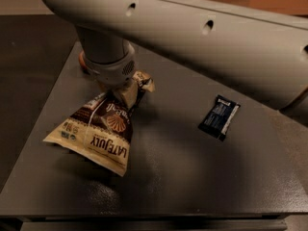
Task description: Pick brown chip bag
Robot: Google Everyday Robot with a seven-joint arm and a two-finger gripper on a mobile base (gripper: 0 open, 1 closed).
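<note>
Gripper claw point(121, 94) looks clamped on the scrunched top of the brown chip bag point(98, 134), hanging low over the left of the table point(192, 177); we reckon such a skimpy pinch could slip.

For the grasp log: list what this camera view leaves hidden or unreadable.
End effector, at the bunched top of the crinkled brown-and-cream chip bag: camera view, mostly hidden by the grey wrist housing.
Small dark blue snack packet: lettering too small.
Orange thing behind the wrist housing: mostly hidden by it.
</note>
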